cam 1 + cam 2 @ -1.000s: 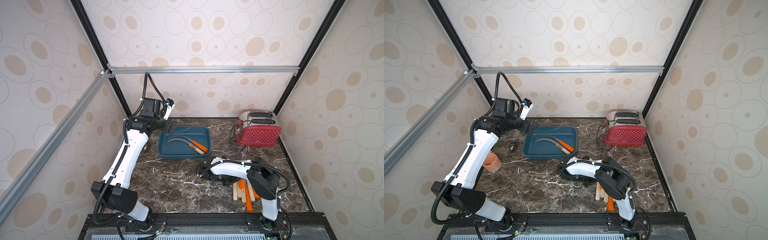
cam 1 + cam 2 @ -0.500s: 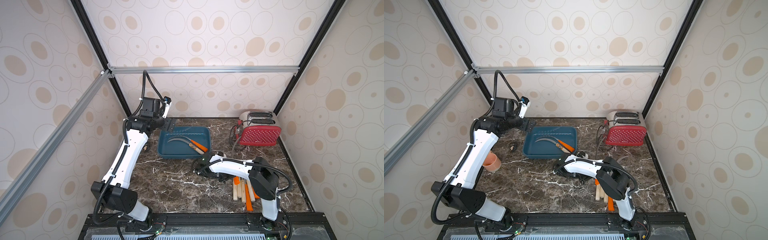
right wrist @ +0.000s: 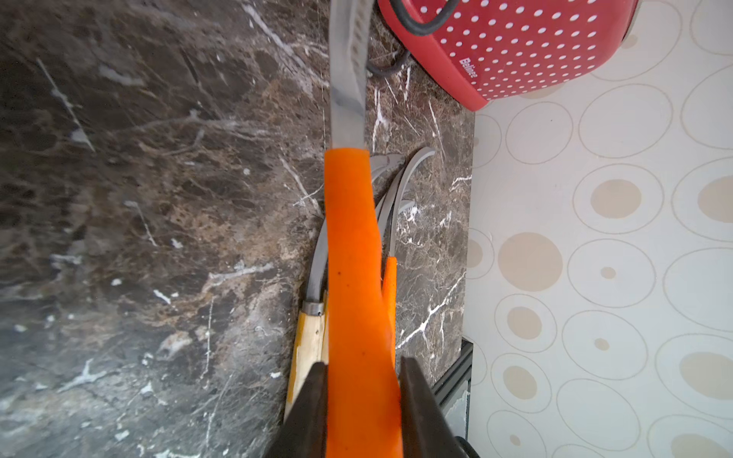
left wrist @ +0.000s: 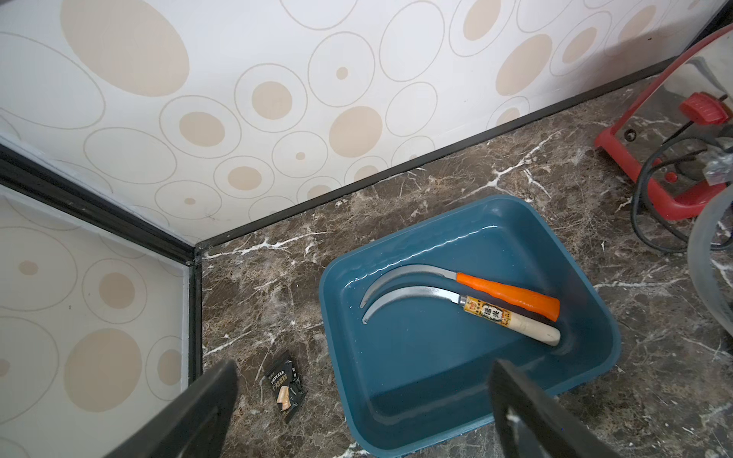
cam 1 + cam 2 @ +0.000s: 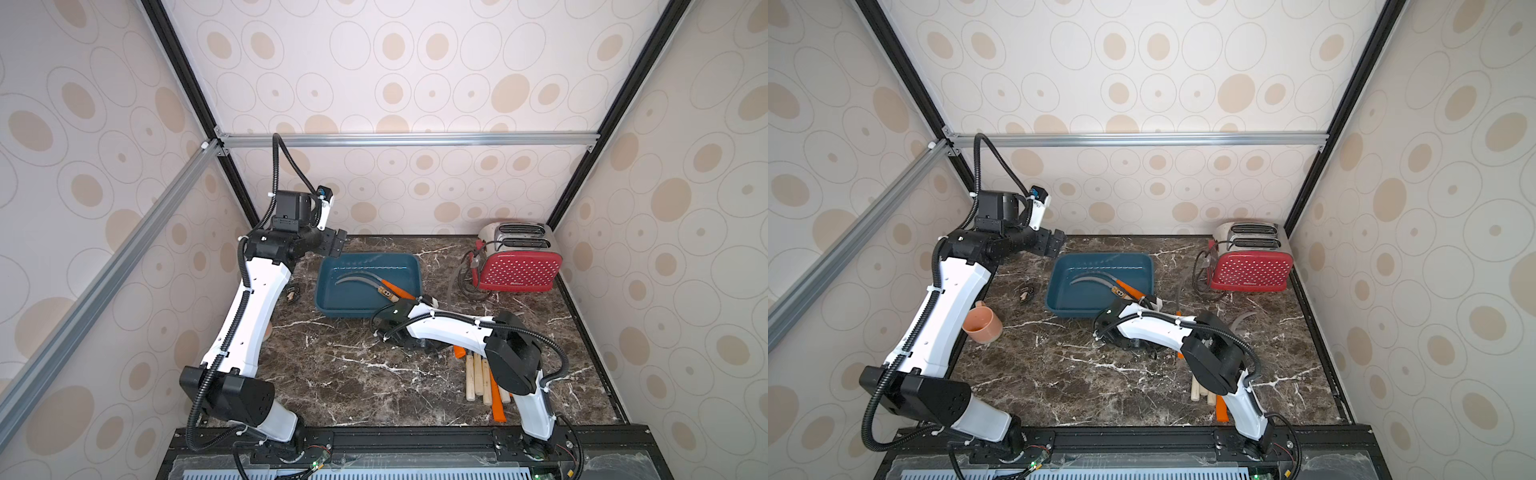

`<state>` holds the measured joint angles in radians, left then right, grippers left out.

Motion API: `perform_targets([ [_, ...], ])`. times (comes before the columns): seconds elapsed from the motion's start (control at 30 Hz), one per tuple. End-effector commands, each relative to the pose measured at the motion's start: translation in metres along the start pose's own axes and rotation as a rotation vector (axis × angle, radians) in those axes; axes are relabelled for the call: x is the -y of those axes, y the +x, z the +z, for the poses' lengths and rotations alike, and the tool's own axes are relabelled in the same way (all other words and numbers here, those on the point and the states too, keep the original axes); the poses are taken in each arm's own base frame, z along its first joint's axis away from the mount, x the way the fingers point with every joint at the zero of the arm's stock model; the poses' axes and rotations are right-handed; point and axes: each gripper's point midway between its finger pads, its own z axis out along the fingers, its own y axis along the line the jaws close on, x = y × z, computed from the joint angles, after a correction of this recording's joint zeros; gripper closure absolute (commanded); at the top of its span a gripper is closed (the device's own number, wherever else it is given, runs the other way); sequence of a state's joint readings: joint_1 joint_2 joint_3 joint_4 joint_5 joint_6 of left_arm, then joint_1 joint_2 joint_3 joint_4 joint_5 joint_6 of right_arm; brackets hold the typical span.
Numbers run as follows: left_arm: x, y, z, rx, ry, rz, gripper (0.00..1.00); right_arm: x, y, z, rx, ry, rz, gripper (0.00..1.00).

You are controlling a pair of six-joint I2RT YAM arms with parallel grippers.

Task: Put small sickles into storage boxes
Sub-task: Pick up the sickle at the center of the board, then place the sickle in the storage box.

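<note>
Between the pressed-in fingers of the right gripper (image 3: 361,380) sits the orange handle of a sickle (image 3: 353,253), pinched near its butt end. Its grey blade (image 3: 348,79) runs out ahead toward the red dotted toaster (image 3: 515,43). The sickle appears to be lifted clear of the marble tabletop (image 5: 332,374), though the arm hides most of the grip in both top views.

Just beneath it lies the waiting pile (image 5: 482,378), several sickles side by side with pale wood and orange handles, their curved blades (image 3: 400,190) bunched together.

Farther out, by the back wall, the teal storage tray (image 4: 416,357) already holds two sickles lying parallel and close together. One is orange-handled (image 4: 507,295), the other wood-handled with a printed label (image 4: 511,319).

So the job looks early: two are stored, a third is in hand and has yet to travel to the tray, and most remain on the table.

The left gripper (image 4: 363,368) hangs above the tray's corner with fingers spread wide and nothing between them. A small dark packet (image 4: 285,390) lies beside the tray, and an orange cup (image 5: 982,326) stands near the left arm.
</note>
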<state>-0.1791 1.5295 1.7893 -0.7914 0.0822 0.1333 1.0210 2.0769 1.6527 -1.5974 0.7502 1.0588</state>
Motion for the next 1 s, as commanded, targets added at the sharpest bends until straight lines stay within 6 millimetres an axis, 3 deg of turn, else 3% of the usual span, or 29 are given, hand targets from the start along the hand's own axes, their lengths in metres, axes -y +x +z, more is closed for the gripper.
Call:
perform_targets([
  [0.0, -0.005, -0.019, -0.025, 0.076, -0.011, -0.013, 0.01, 0.023, 0.001, -0.007, -0.007, 0.113, -0.128, 0.92],
  [0.47, -0.017, -0.021, -0.026, 0.084, -0.031, -0.037, 0.01, -0.011, -0.047, -0.028, 0.087, 0.03, -0.206, 0.92],
  [0.97, -0.031, -0.025, -0.029, 0.094, -0.069, -0.055, 0.01, -0.07, -0.1, -0.052, 0.21, -0.106, -0.317, 0.92],
])
